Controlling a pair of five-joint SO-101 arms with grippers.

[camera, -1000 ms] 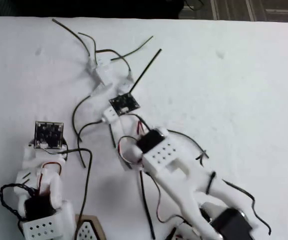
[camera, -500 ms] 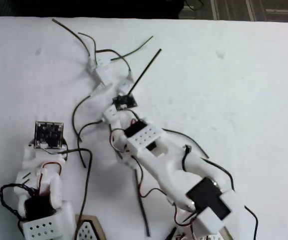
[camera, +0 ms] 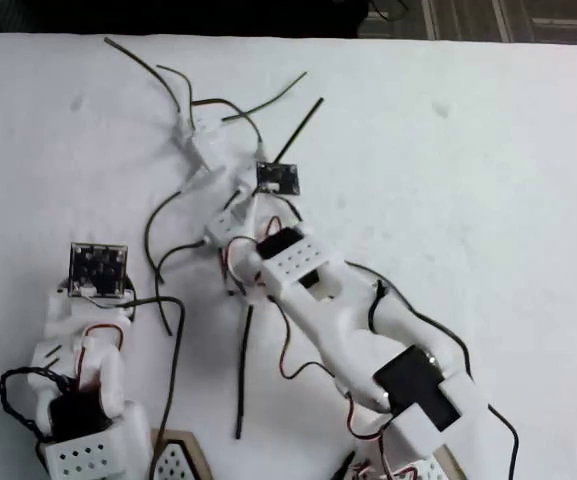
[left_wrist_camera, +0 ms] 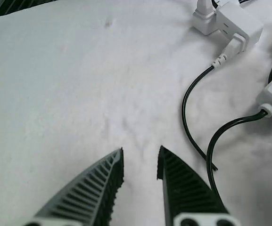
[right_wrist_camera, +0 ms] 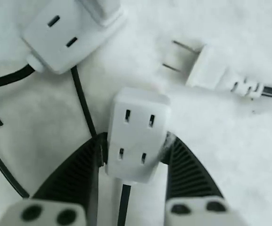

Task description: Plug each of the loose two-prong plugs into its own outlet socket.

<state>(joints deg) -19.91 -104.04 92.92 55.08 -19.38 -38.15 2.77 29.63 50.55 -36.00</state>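
My right gripper (right_wrist_camera: 135, 157) is shut on a white outlet socket block (right_wrist_camera: 136, 134) with two pairs of slots; its black fingers (right_wrist_camera: 74, 169) press both sides. A loose white two-prong plug (right_wrist_camera: 206, 69) lies just beyond the block, its prongs pointing at a second white socket (right_wrist_camera: 65, 35), which has a white piece seated at one end. In the high view the right arm (camera: 338, 310) stretches to the held socket (camera: 223, 228) at table centre. My left gripper (left_wrist_camera: 140, 165) stands open over bare white table, far from the white adapter (left_wrist_camera: 234, 23) but with black cords close by its right finger.
Black cords (camera: 243, 370) trail across the white table (camera: 468, 180) around the right arm. More white connectors and thin wires (camera: 203, 150) cluster beyond the held socket. The left arm (camera: 83, 340) sits at the near left. Open table lies right and far left.
The right arm has pushed forward toward the connector cluster, and the socket's black cord has swung left across the table. The left arm has stayed still.
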